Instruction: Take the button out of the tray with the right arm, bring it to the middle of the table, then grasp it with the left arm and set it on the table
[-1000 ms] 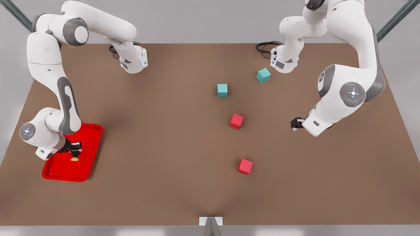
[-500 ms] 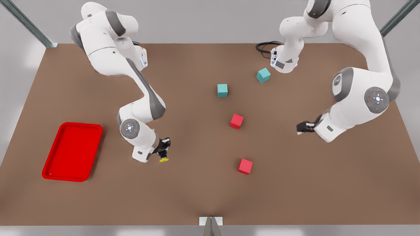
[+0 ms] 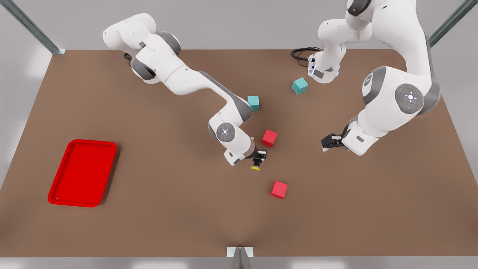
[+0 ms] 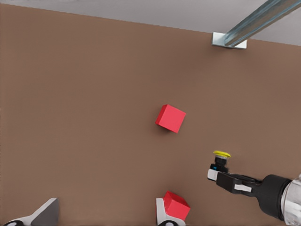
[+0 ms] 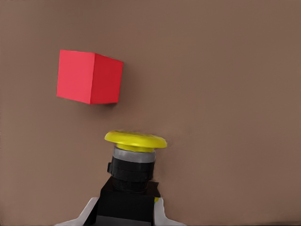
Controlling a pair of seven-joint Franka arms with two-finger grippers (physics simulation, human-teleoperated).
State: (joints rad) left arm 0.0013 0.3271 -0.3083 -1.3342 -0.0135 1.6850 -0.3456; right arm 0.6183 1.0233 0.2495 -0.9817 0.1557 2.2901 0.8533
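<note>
R end effector [image 3: 258, 161] grasps button [image 3: 255, 167] mid-bench [image 3: 168, 209], btwn two red cubes [image 3: 269, 138]. L end effector [image 3: 326, 143] waits nearby, released.

- The right gripper [image 5: 126, 207] is cut off by the right wrist view's edge, so only its fingertips flank the button [image 5: 134, 162]; its body's lower part is out of frame
- Left gripper [image 3: 325, 142]: fingers too small in the front view to tell their gap
- A teal cube [image 3: 253, 103] sits partly hidden behind the right arm
</note>
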